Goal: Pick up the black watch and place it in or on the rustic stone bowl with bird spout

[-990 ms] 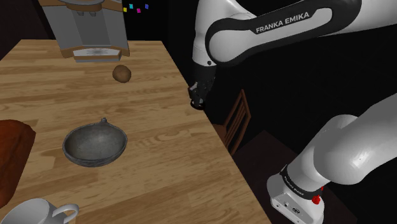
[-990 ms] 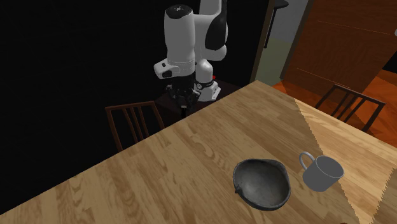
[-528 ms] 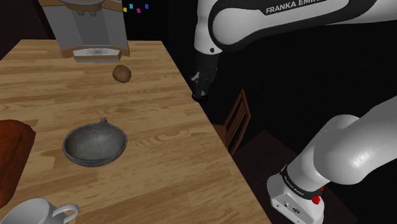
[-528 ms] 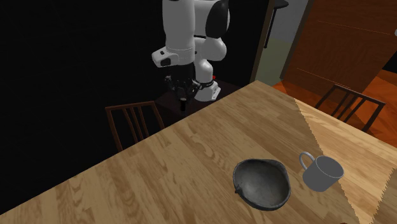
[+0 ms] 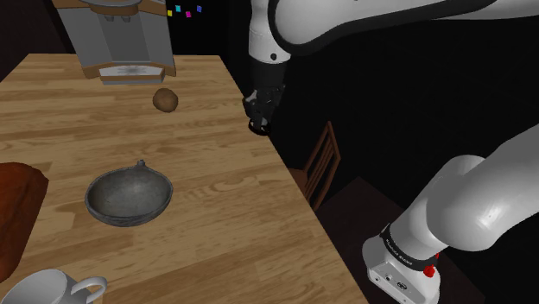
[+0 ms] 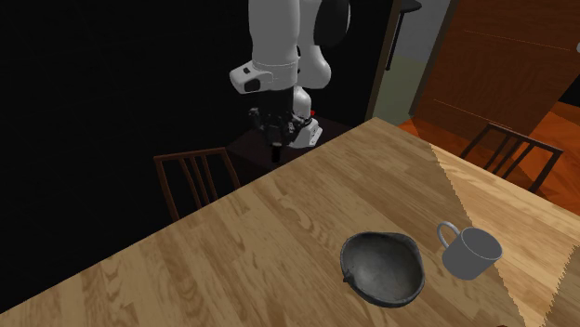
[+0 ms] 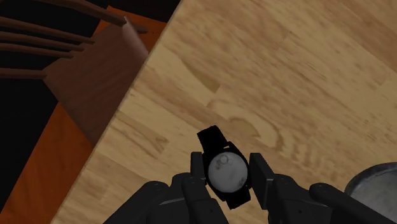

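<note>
Wooden counter (image 5: 216, 233) spreads over the shoulder view's left. At its right edge, upper middle of the frame, the claw (image 5: 258, 127) hangs with the black watch (image 5: 258, 132) pinched, well apart from the bowl (image 5: 93, 200) at lower left. A second ago it sat lower and further right, off the counter's edge.

Across in the second exterior view, the claw (image 6: 275, 149) hovers by the far edge, upper middle, a little further right than before. The bowl (image 6: 415, 279) sits lower right beside a mug (image 6: 472, 253).

The wrist view shows both fingers (image 7: 259, 173) clasping the watch's round case, with the strap sticking out beyond them. It is likely light, the case stiff and smooth, the strap floppy. Gripping across the case seems right.
</note>
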Motion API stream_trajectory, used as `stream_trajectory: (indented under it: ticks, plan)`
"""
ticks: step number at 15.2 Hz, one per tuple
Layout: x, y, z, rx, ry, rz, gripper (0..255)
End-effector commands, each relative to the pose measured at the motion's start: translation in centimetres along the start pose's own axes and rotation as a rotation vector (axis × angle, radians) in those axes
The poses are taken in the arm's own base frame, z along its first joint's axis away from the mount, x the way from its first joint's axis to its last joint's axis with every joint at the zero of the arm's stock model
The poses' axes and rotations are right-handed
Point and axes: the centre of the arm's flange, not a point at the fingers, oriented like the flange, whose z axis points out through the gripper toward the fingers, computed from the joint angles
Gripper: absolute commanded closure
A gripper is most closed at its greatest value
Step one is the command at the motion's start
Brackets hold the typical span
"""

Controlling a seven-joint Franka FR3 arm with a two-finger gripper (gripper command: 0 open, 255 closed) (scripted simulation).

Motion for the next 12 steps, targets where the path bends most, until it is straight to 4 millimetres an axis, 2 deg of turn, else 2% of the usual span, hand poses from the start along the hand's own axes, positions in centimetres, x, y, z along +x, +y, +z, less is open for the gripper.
stream_trajectory:
  ticks: [1, 12]
  plan:
    - [1.3, -2.4, -0.4, 0.001, 0.000, 0.001, 255]
    - [7.5, -15.5, -1.8, 0.001, 0.000, 0.001, 255]
